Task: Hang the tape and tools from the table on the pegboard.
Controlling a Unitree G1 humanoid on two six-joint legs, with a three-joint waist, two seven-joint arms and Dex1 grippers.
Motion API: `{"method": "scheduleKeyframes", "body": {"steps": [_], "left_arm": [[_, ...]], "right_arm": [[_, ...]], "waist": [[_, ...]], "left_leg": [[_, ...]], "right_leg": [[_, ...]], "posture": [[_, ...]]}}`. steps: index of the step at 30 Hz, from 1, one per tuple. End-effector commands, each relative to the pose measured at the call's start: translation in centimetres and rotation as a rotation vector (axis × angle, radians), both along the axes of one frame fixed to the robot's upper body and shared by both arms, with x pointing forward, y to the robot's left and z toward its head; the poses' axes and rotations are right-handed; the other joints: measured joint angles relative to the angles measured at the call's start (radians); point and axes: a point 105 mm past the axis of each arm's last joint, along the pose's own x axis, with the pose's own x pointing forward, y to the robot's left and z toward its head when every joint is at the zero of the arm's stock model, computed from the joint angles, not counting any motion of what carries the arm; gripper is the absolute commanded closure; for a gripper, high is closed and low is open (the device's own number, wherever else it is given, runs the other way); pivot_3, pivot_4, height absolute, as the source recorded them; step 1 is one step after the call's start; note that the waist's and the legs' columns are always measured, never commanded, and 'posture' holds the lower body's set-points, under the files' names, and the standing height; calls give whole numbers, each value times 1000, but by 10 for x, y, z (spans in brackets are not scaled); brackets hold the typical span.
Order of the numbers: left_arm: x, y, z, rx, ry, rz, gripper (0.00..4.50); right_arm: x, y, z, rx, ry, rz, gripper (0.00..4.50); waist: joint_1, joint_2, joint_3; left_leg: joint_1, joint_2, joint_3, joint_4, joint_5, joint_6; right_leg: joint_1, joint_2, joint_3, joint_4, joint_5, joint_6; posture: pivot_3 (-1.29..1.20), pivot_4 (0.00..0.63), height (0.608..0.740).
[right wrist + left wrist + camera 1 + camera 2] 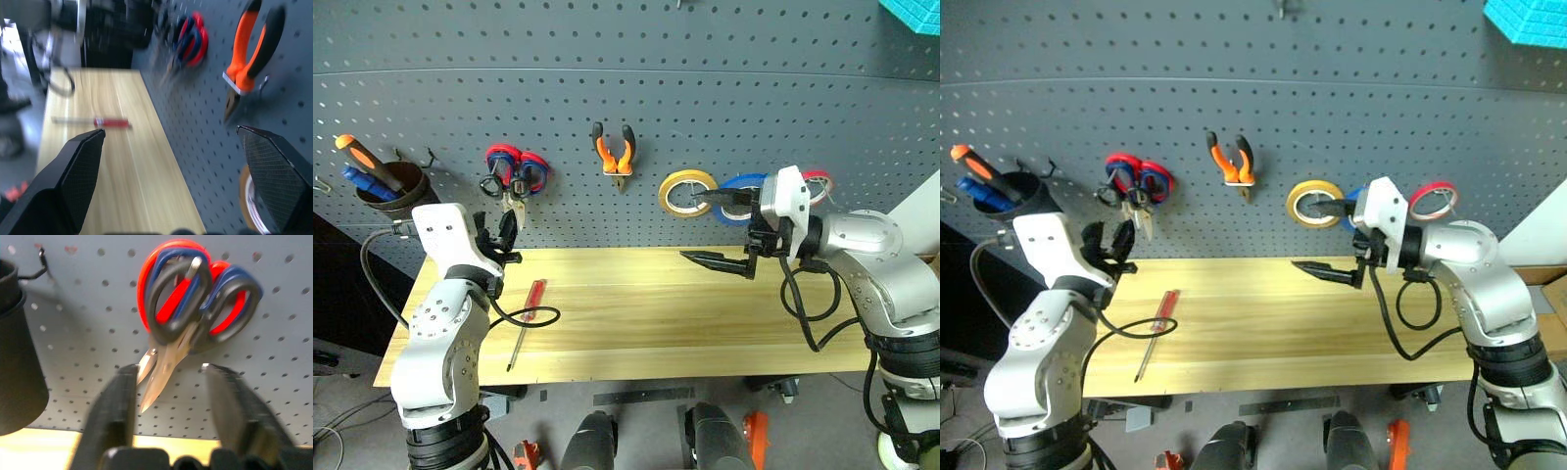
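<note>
Pegboard (705, 88), tools unlabelled, unbranded

Two scissors (195, 303), one pliers (614, 149), three tape rolls (686, 192), and one table screwdriver (526, 321).

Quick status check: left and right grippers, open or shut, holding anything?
Left gripper: open, holding nothing, just below the hung black-handled scissors.
Right gripper: open, holding nothing.
</note>
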Motion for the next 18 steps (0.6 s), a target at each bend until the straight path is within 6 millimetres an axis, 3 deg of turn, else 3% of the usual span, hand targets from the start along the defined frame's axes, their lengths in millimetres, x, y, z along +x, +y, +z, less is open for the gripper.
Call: {"method": "scheduleKeyframes", "body": {"steps": [1,2,9,12,18], "left_arm": [[-9,7,10,49,-48,26,807],[-11,8,5,56,-32,26,506],[-12,6,-37,93,151,11,506],[-11,13,-68,74,320,13,19],[-4,27,-98,46,537,1,19]], "right_arm": [[-9,1,21,69,-7,16,0],[-9,1,24,82,0,17,0],[-13,4,24,85,21,15,0],[-14,5,18,68,42,17,0],[-21,11,-1,32,115,22,0]], "waist": [[1,0,0],[1,0,0],[2,0,0],[1,0,0],[-1,1,2]], "left_leg": [[0,0,0,0,0,0],[0,0,0,0,0,0],[0,0,0,0,0,0],[1,0,0,0,0,0],[1,0,0,-1,0,1]], "right_leg": [[0,0,0,0,0,0],[0,0,0,0,0,0],[0,0,0,0,0,0],[0,0,0,0,0,0],[0,1,0,1,0,0]], "posture": [[-19,190,740],[-19,192,740],[-23,198,740],[-29,206,740],[-41,233,740]]}}
